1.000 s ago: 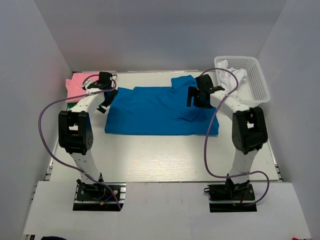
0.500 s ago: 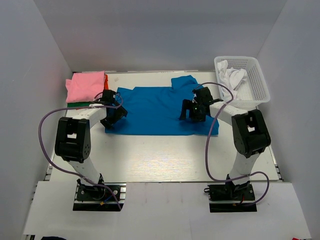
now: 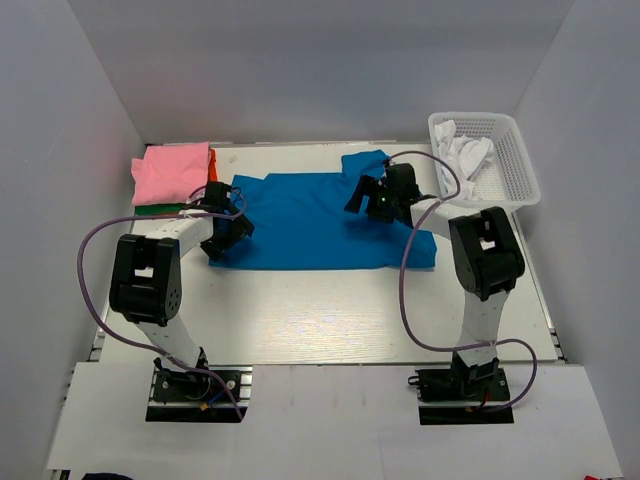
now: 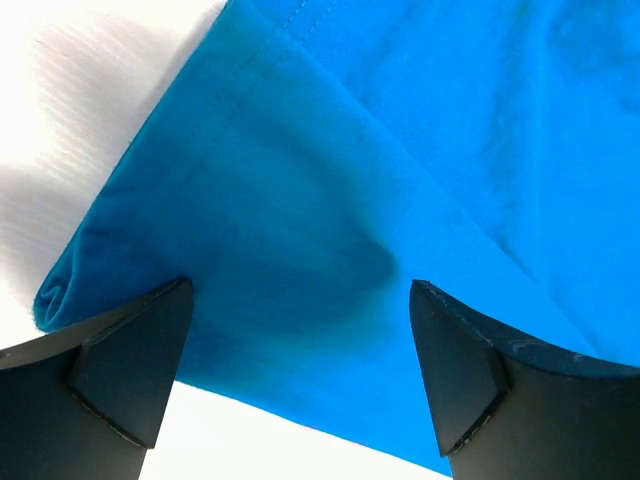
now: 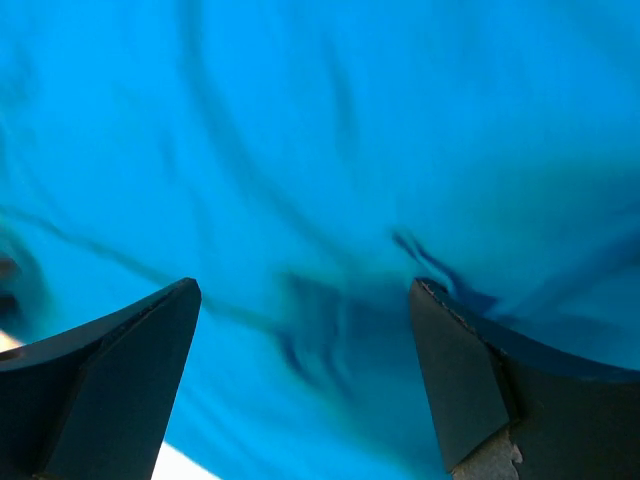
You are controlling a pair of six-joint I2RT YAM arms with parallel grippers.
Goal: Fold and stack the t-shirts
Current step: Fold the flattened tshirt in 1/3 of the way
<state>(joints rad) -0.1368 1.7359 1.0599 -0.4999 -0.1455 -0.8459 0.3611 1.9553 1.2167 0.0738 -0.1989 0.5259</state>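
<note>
**Blue t-shirt spread flat, both grippers open above it**

Blue cloth fills the gap between the jaws of the left gripper (image 4: 300, 288), which stand wide apart with nothing between them. Its two dark fingers (image 4: 120, 370) frame a doubled-over edge of the blue t-shirt (image 3: 300, 215), with a stitched hem running diagonally above it and a strip of pale table (image 4: 60, 120) showing at the left. From above, this gripper sits low over the shirt's near left corner. Whether the fingertips touch the cloth cannot be told.

The right gripper (image 5: 305, 285) is open just as wide and also holds nothing. In its wrist view, its fingers (image 5: 100, 380) stand over softly creased blue fabric that covers nearly the whole picture. Seen from above, it hangs over the right part of the shirt, just near of the sleeve that sticks out toward the far edge.

The blue t-shirt lies spread in the middle of the table, broadly rectangular, with a small flap jutting out from its far edge, right of centre.

At the far left corner, a folded pink t-shirt (image 3: 172, 172) tops a small pile. An orange t-shirt (image 3: 212, 163) peeks out at the pile's right side and a green t-shirt (image 3: 155, 209) at its near edge.

At the far right, crumpled white t-shirts (image 3: 465, 152) lie in a white mesh basket (image 3: 520, 165), well apart from the blue one.
</note>
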